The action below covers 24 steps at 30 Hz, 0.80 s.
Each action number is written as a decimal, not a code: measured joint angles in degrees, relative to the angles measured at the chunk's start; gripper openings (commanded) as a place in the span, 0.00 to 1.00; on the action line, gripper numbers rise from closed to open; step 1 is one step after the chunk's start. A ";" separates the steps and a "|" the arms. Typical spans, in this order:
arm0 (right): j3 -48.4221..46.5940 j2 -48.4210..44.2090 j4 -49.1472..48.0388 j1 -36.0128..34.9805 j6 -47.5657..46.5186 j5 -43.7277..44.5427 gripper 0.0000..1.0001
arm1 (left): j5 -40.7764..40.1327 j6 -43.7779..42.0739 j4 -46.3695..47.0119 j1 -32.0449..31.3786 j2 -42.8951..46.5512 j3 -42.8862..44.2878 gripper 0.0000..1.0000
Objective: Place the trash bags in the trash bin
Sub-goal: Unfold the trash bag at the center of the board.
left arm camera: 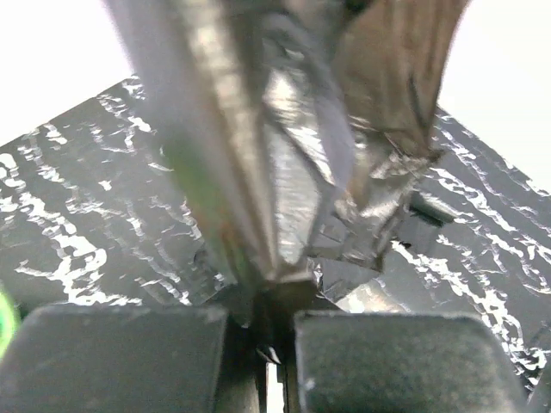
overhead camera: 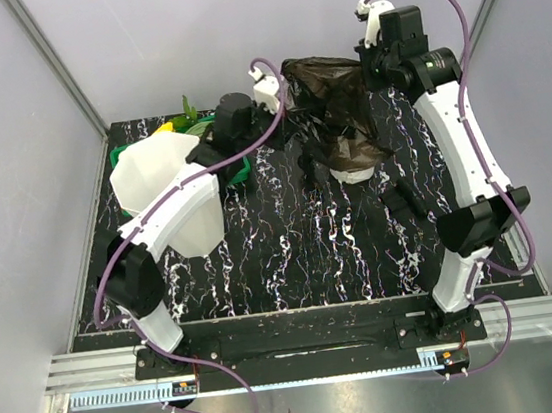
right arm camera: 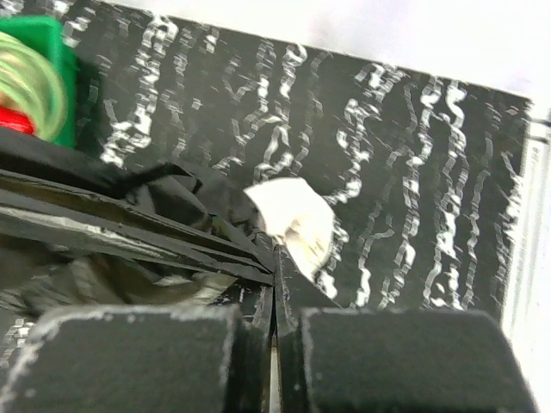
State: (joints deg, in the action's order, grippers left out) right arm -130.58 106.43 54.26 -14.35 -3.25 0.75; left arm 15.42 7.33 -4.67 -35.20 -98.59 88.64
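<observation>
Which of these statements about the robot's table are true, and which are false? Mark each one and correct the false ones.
1. The left gripper and the right gripper are both shut on the trash bag. True.
2. The trash bag lies inside the trash bin. False: it hangs between the two grippers, outside the bin.
3. The trash bin is on the left side of the table. True.
4. The white roll lies in the green basket. False: it lies on the table, by the bag.
</observation>
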 measured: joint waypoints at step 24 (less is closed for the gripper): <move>31.67 -18.93 -16.26 1.55 -16.13 16.31 0.00 | -10.16 -18.34 -20.79 5.90 6.75 8.37 0.00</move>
State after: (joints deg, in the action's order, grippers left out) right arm -98.91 87.50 38.00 -12.80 -19.38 17.06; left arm 5.26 -11.00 -25.45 -29.30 -91.83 97.01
